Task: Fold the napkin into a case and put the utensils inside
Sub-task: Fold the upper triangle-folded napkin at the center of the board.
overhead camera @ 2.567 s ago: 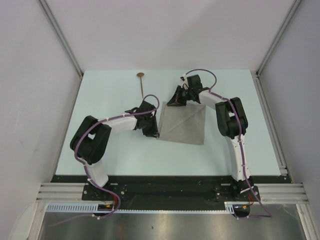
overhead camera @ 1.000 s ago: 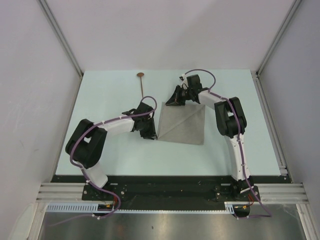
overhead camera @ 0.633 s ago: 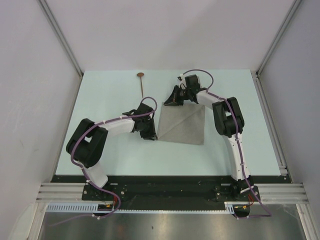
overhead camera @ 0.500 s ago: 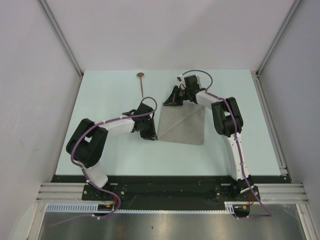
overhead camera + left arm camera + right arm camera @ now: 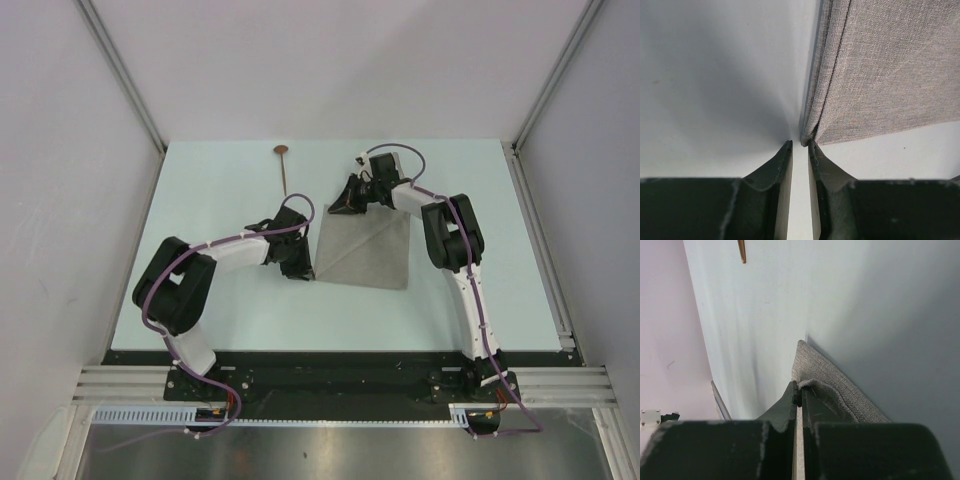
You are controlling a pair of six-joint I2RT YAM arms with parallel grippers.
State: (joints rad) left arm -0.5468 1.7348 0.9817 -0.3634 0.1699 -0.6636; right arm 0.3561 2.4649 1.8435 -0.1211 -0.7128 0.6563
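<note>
The grey-beige napkin (image 5: 365, 248) lies folded flat mid-table. My left gripper (image 5: 299, 268) is at its near-left corner; in the left wrist view the napkin (image 5: 880, 70) ends in a corner just at the narrowly spaced fingertips (image 5: 786, 150). My right gripper (image 5: 342, 207) is at the far-left corner, shut on a raised fold of napkin (image 5: 832, 390). The spoon (image 5: 284, 168) lies to the far left of the napkin, copper bowl away from me; one end of the spoon (image 5: 742, 252) shows in the right wrist view. The knife is out of view.
The pale table (image 5: 210, 200) is walled by white panels on the left, the back and the right. A black rail (image 5: 330, 358) runs along the near edge by the arm bases.
The left arm's elbow has dropped and its gripper shifted slightly at the near-left corner. The right gripper has edged slightly left at the far corner. The napkin and spoon have not moved.
</note>
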